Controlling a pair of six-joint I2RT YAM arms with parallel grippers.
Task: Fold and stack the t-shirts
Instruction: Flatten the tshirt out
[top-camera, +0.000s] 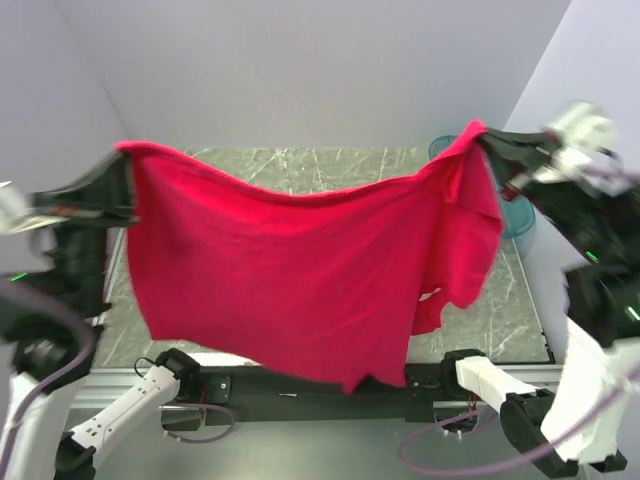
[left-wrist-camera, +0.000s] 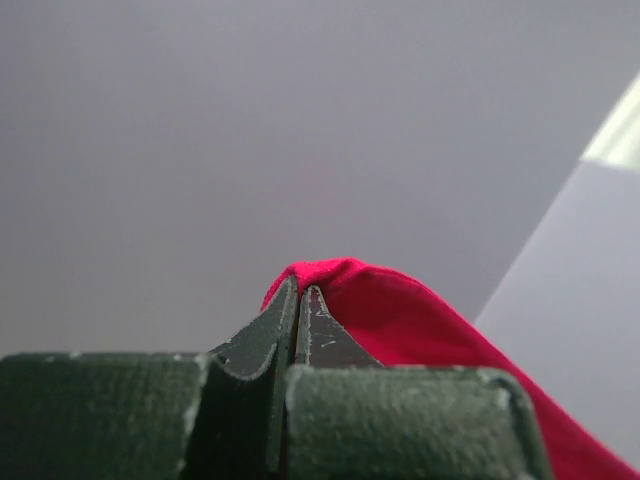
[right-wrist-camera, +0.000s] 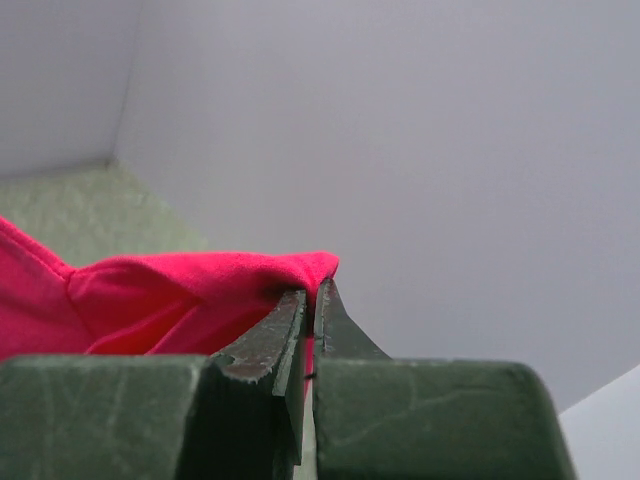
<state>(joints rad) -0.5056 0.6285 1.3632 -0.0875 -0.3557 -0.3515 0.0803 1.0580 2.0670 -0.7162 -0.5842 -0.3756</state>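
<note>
A bright red t-shirt (top-camera: 300, 280) hangs spread wide in the air above the table, stretched between both arms. My left gripper (top-camera: 122, 160) is shut on its upper left corner, and the wrist view shows red cloth (left-wrist-camera: 400, 310) pinched at the closed tips of that gripper (left-wrist-camera: 300, 290). My right gripper (top-camera: 482, 137) is shut on the upper right corner, red cloth (right-wrist-camera: 180, 290) bunched over the tips of this gripper (right-wrist-camera: 312, 295). The shirt's top edge sags in the middle. A sleeve (top-camera: 440, 305) dangles at the lower right.
A marbled green table (top-camera: 300, 165) shows behind the shirt. A teal see-through tub (top-camera: 515, 210) stands at the right, partly hidden by the cloth and right arm. Grey walls close in the back and both sides.
</note>
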